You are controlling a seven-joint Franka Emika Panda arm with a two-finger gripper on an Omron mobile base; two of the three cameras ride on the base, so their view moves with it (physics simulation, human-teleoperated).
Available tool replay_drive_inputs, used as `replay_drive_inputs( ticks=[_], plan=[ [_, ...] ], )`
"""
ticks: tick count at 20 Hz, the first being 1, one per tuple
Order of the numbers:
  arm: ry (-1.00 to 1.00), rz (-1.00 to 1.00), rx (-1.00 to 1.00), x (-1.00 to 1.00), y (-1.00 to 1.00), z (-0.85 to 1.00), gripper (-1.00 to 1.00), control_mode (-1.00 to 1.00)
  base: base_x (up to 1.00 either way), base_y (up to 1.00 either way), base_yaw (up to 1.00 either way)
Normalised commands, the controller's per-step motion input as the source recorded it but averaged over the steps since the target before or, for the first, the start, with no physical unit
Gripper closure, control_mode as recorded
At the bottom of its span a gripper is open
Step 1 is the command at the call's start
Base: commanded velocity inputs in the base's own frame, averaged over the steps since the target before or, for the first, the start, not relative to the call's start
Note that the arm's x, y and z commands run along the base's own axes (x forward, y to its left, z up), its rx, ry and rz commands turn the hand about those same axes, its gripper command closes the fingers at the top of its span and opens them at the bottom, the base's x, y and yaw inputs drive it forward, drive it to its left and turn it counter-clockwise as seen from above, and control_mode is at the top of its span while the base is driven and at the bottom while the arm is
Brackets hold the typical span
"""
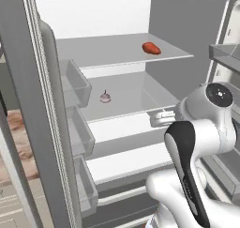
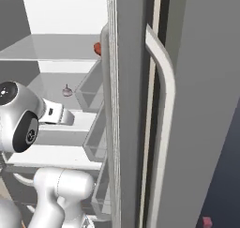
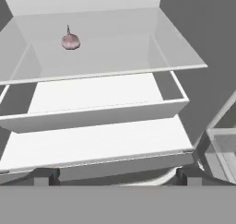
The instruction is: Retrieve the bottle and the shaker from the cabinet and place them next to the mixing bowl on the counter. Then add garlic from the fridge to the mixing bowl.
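one garlic (image 3: 70, 41) on middle fridge (image 1: 122, 20) shelf | tool (image 3: 117, 174) wide, empty, well short of it

Glossy white rounded arm (image 1: 206, 142); black joint bands; dark round end cap.

Flat, even rendered light fills the open fridge (image 1: 117, 16), its white back wall the brightest surface and its grey side walls darker. The garlic (image 1: 105, 97) casts only a faint shadow on its shelf (image 3: 115, 57). Edges are crisp but slightly jagged, with no blur, glare or lens distortion; the door's outer face (image 2: 206, 105) sits in dull, uniform grey.
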Motion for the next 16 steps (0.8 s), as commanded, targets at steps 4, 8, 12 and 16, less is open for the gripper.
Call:
replay_drive_inputs(
  ticks=[4, 8, 12, 16],
  plan=[
    [0.00, 0.00, 0.00, 0.00, 0.00, 0.00, -1.00, 1.00, 0.27, 0.00, 0.00],
    [0.00, 0.00, 0.00, 0.00, 0.00, 0.00, -1.00, 1.00, 0.00, 0.00, 0.00],
    [0.00, 0.00, 0.00, 0.00, 0.00, 0.00, -1.00, 1.00, 0.00, 0.00, 0.00],
    [0.00, 0.00, 0.00, 0.00, 0.00, 0.00, -1.00, 1.00, 0.00, 0.00, 0.00]
  ],
)
